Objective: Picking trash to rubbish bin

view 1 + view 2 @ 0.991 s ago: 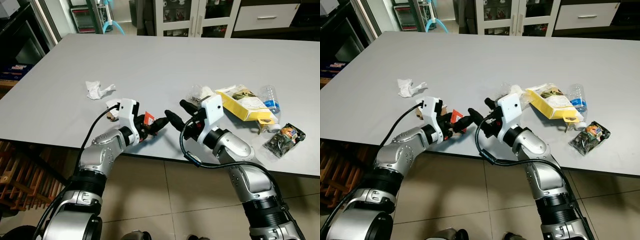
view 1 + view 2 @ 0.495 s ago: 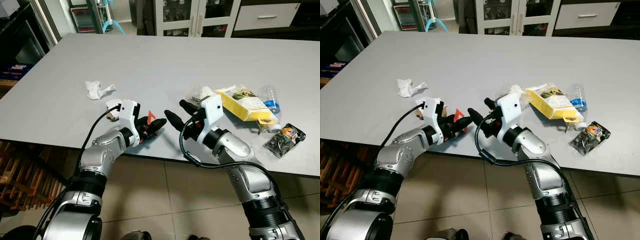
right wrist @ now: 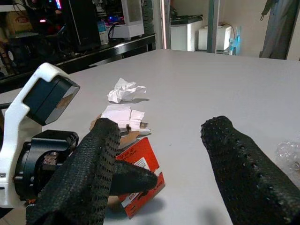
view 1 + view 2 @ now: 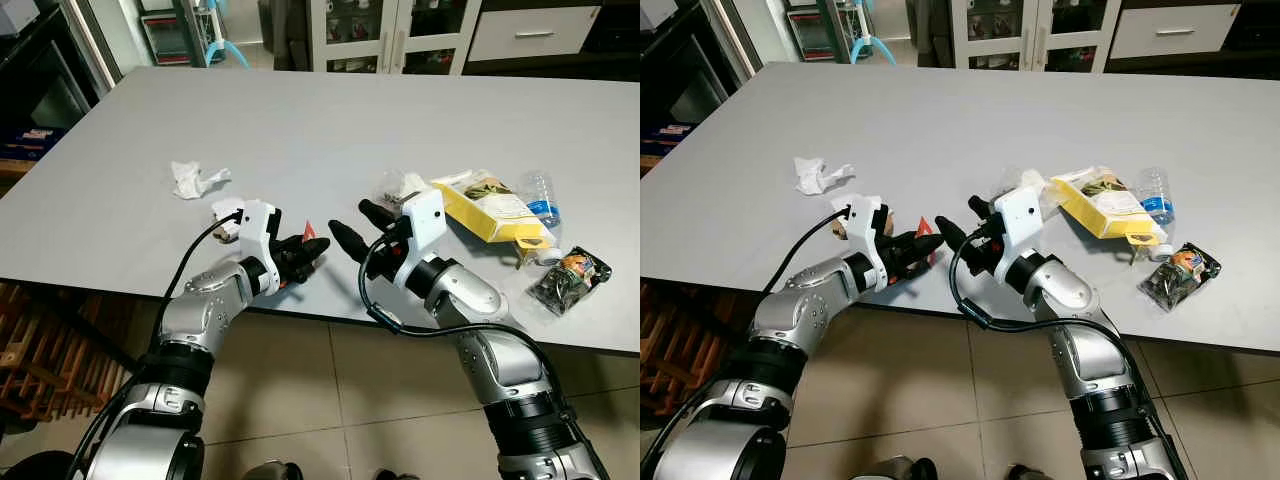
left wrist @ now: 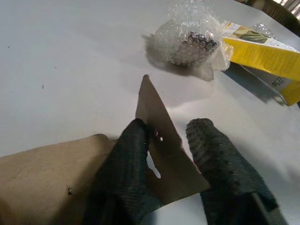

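Grey table (image 4: pixel 330 120) carrying scattered trash, seen from the robot's head. The left hand (image 4: pixel 305 254) rests at the near edge of the table with its two black fingers (image 5: pixel 126 173) narrowed onto a piece of red-and-brown torn cardboard packaging (image 5: pixel 159 150); the card sits between the fingers with one triangular corner sticking up past them, so the grip appears made or nearly made, and the card lies low against the table. The right hand (image 4: pixel 352 227) sits just beside it, fingers spread wide and holding nothing, pointed toward the left hand.

Remaining items, all on the table: a crumpled white tissue (image 4: pixel 197 179) farther back on the robot's left; small torn white-and-brown scraps (image 3: pixel 123 117) just behind the left wrist; a wad of bubble wrap (image 5: pixel 190 40) just beyond the right hand; a yellow carton (image 4: pixel 492 206) touching or overlapping it; a clear plastic bottle (image 4: pixel 540 200) with a blue label beside the carton; and a dark printed snack wrapper (image 4: pixel 567 278) near the right-hand edge.

Judged progress: early. One piece is being taken up; nothing visible has reached a rubbish bin, and the remaining pieces await collection.
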Motion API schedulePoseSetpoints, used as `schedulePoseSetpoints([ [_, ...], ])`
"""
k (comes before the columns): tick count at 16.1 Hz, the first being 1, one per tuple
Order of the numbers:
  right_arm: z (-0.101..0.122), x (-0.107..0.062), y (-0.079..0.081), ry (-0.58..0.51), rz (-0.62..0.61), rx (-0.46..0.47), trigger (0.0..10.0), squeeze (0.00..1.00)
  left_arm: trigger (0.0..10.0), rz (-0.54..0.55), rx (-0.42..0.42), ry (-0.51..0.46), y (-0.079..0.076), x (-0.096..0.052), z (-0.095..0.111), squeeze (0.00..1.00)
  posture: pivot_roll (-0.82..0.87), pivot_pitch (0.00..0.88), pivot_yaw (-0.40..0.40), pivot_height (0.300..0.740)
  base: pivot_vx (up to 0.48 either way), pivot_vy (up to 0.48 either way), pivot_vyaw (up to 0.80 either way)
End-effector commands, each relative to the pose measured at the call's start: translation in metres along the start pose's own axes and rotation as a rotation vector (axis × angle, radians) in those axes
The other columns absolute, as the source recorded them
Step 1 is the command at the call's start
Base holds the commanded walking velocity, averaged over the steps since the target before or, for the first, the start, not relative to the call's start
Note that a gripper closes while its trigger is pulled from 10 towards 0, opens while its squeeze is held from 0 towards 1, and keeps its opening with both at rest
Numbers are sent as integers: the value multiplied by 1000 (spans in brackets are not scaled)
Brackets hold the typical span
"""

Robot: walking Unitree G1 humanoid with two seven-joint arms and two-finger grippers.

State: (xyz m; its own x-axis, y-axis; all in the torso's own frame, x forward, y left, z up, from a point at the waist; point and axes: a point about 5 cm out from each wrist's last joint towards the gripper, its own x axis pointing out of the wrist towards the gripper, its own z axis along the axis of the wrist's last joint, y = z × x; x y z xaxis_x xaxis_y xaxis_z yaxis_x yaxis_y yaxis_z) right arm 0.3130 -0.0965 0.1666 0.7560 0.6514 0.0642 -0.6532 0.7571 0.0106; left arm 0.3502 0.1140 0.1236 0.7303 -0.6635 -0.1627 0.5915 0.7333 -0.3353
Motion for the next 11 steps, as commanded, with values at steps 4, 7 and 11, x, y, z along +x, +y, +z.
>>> schedulePoseSetpoints([
  [4, -1, -1, 0, 4, -8, -1, 10000, 0, 0, -3, 9, 16, -1, -1, -3, 0, -62, 93, 83, 740, 0, 0, 0],
  [7, -1, -1, 0, 5, -7, -1, 10000, 0, 0, -6, 8, 16, -2, -1, -3, 0, -61, 95, 81, 740, 0, 0, 0],
  [11, -1, -1, 1, 6, -3, 0, 10000, 0, 0, -9, 8, 12, -3, -1, -3, 0, -59, 95, 80, 740, 0, 0, 0],
])
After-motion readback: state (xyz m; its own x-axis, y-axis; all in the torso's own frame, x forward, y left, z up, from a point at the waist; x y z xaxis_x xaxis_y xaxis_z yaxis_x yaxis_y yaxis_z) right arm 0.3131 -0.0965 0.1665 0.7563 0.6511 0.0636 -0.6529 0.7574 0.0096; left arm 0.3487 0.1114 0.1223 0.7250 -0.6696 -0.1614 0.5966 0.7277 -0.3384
